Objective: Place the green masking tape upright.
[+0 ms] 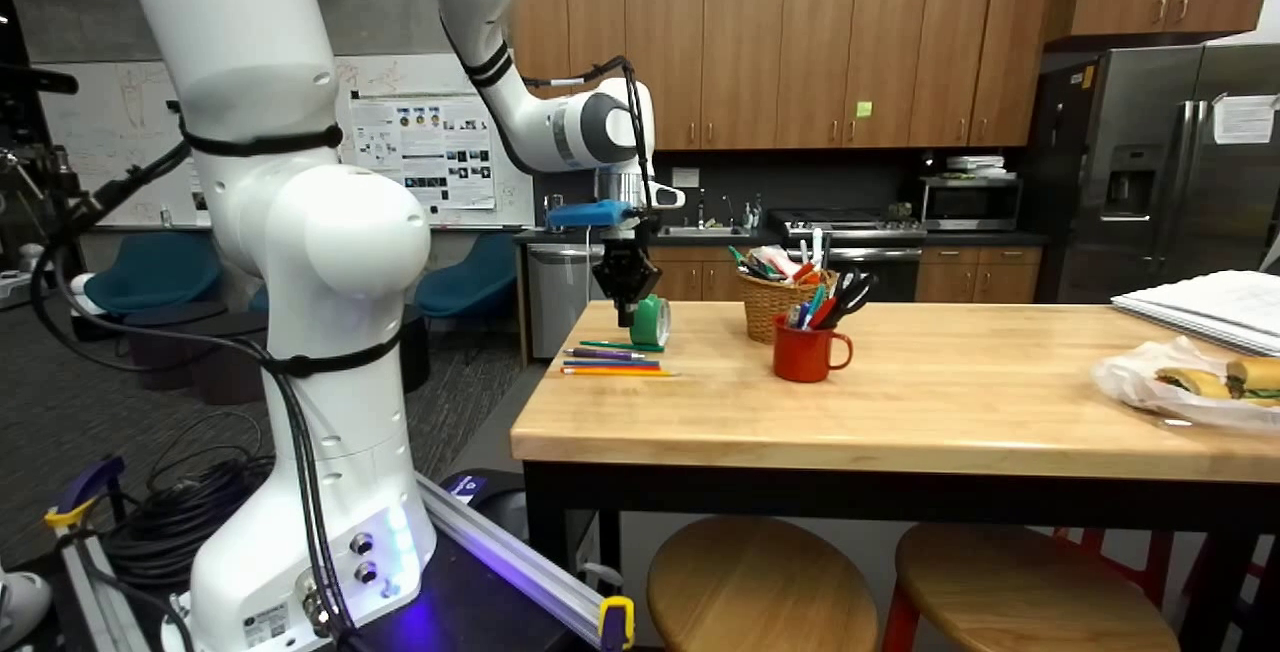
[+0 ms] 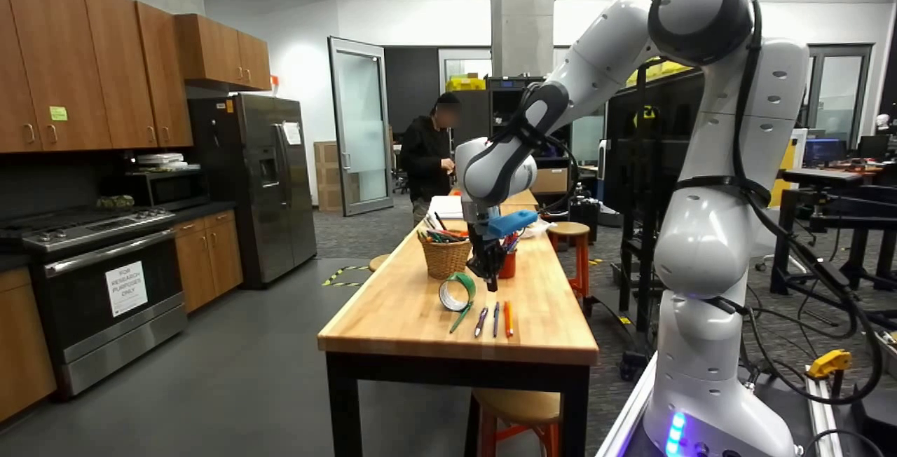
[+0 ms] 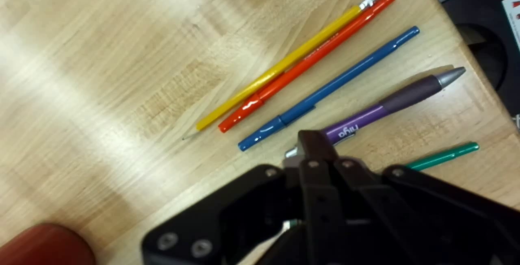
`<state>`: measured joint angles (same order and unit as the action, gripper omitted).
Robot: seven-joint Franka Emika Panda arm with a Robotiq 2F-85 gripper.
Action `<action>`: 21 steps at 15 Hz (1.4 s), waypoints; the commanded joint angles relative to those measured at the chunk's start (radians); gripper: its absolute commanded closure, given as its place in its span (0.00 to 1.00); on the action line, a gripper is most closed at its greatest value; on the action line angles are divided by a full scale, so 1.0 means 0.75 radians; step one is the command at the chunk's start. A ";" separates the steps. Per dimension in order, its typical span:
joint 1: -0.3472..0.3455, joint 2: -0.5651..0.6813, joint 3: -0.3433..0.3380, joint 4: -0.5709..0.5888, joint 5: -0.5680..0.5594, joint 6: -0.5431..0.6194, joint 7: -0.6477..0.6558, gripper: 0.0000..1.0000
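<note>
The fingers (image 3: 317, 148) are closed together above the worktop (image 2: 396, 313); the tape (image 2: 467, 284) stands on its edge there, just beside them, a gap showing in an exterior view.

The wrist view crops the red mug (image 3: 46, 246), while the pincer (image 3: 319, 149) hides part of the green pen (image 3: 445, 156).

Both exterior views gave us arm (image 1: 350, 222) and table (image 1: 960, 362): crosswise toward cabinets (image 1: 783, 47) in an exterior view, lengthwise toward a glass door (image 2: 361, 127) in an exterior view. In the wrist view we looked closely down on pens (image 3: 329, 88) right of centre.
</note>
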<state>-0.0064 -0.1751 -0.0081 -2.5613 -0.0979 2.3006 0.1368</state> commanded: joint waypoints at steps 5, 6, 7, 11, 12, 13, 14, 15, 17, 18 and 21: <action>0.008 0.108 -0.003 0.026 0.132 0.032 -0.186 1.00; 0.009 0.118 -0.002 0.030 0.132 0.038 -0.198 1.00; 0.010 0.130 0.000 0.039 0.134 0.044 -0.211 1.00; 0.016 0.168 0.007 0.082 0.132 0.073 -0.252 1.00; 0.017 0.174 0.009 0.094 0.130 0.082 -0.261 1.00; 0.019 0.180 0.012 0.106 0.126 0.091 -0.268 1.00; 0.021 0.188 0.014 0.120 0.124 0.096 -0.273 1.00; 0.022 0.195 0.016 0.132 0.119 0.104 -0.276 1.00; 0.026 0.204 0.021 0.151 0.114 0.121 -0.289 1.00; 0.028 0.208 0.024 0.158 0.115 0.128 -0.297 1.00; 0.036 0.223 0.033 0.184 0.115 0.143 -0.315 1.00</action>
<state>0.0154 -0.0264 0.0105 -2.4490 -0.0170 2.3942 -0.0723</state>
